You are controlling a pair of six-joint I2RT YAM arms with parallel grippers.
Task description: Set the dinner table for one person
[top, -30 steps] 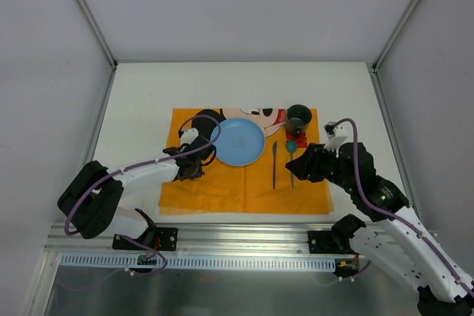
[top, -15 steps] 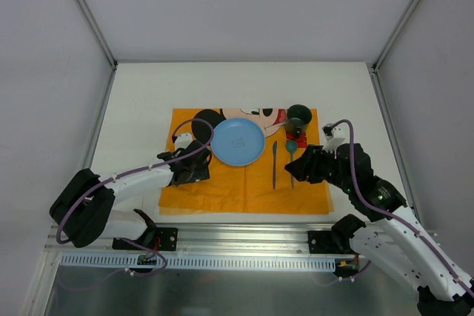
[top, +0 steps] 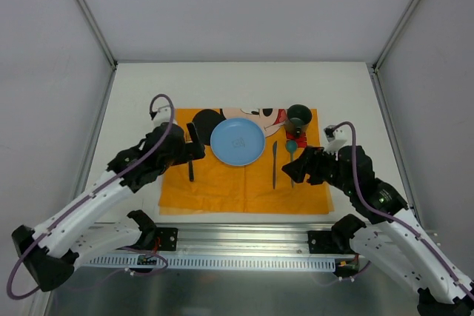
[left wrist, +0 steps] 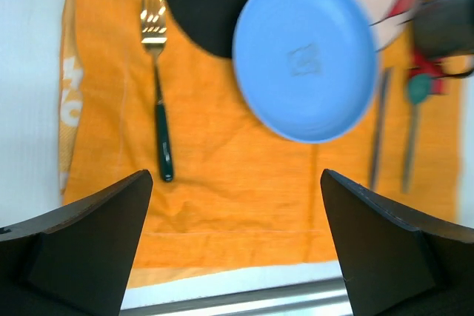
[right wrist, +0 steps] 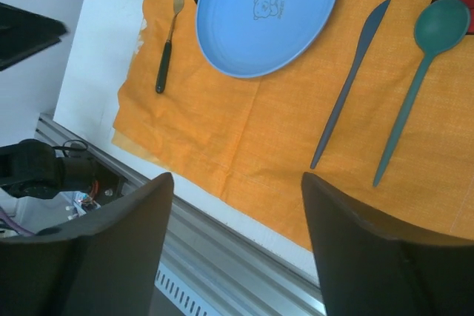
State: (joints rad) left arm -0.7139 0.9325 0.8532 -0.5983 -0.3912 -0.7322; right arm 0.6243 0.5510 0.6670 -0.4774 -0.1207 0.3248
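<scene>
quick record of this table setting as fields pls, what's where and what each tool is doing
placemat: orange, flat on the dinner table
plate: blue, on the placemat
fork: left of plate, tines toward the far edge
knife: right of plate
spoon: teal, right of knife
cup: dark green, beyond the spoon
left tool: open, empty, above the placemat
right tool: open, empty, above the placemat

And there's the table: a big flat white rectangle, lying level, boxed in by grey walls at the back and on both sides, with an aluminium rail running along its near edge. Its far third shows bare white. An orange mat lies flat on the near middle, white margins showing left and right.
</scene>
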